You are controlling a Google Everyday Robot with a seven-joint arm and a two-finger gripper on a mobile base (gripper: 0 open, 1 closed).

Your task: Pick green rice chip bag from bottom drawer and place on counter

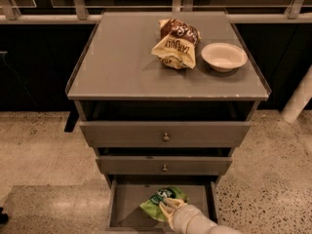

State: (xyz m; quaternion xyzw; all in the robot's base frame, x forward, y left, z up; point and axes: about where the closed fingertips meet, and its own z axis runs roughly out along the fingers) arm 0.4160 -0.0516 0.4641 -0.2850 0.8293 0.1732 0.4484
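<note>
The green rice chip bag (pixel 160 202) is held up in my shut gripper, near the middle of the open bottom drawer (pixel 127 204). My gripper (pixel 169 207) reaches into the drawer from the lower right. Its tip is over the bag's middle and pinches it. The cream arm (pixel 195 221) behind the gripper covers the bag's lower right part. The counter (pixel 122 57) is the flat grey top of the cabinet, high above the drawer.
A larger brown-and-cream chip bag (pixel 176 43) and a white bowl (pixel 224 56) sit on the right half of the counter. The two upper drawers (pixel 165 135) with round knobs are slightly pulled out above the bottom drawer. Speckled floor surrounds the cabinet.
</note>
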